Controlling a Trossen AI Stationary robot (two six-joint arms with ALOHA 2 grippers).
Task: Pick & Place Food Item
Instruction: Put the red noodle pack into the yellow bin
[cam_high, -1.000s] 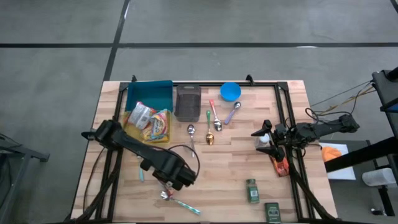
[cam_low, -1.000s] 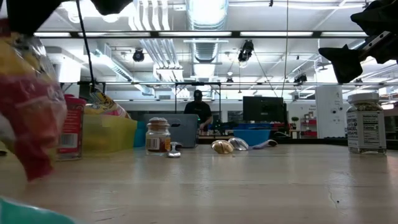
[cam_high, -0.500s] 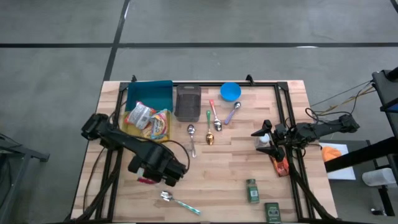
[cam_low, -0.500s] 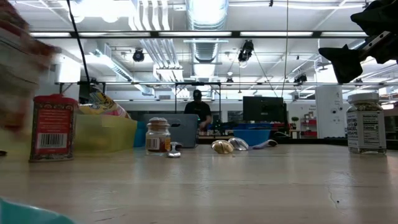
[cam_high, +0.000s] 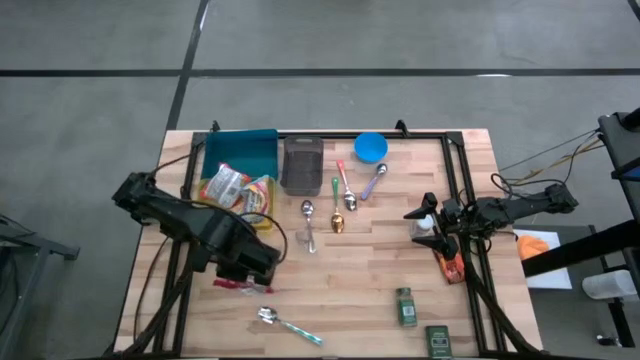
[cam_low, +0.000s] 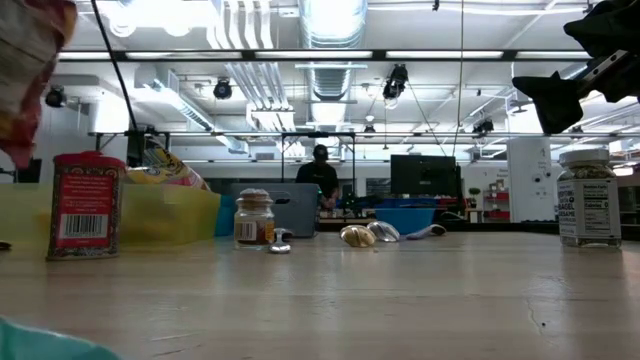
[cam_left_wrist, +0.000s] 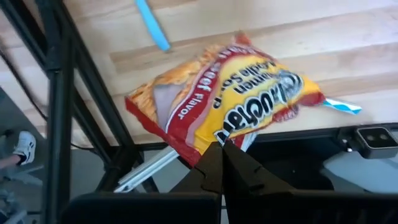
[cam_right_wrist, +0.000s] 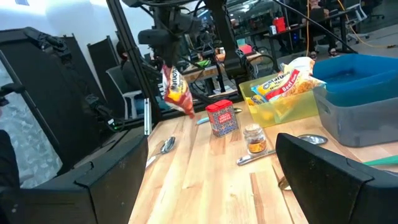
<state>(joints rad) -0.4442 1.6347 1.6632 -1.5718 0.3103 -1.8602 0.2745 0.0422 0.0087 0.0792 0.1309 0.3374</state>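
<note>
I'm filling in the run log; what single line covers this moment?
left gripper: shut on noodle packet, lifted off table | right gripper: open, waiting at right edge | yellow bin: holds other packets

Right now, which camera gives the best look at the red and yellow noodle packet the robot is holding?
The left wrist view: the red and yellow noodle packet fills the picture, pinched by the left gripper. The right wrist view shows it small, hanging in the air; the low view shows only a corner; the high view mostly hides it.

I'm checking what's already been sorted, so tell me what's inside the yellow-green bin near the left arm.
The yellow-green bin holds snack packets: a yellow one and a red-and-silver one. Whatever lies beneath them is covered. The left gripper, shut on a noodle packet, holds it in the air.
</note>
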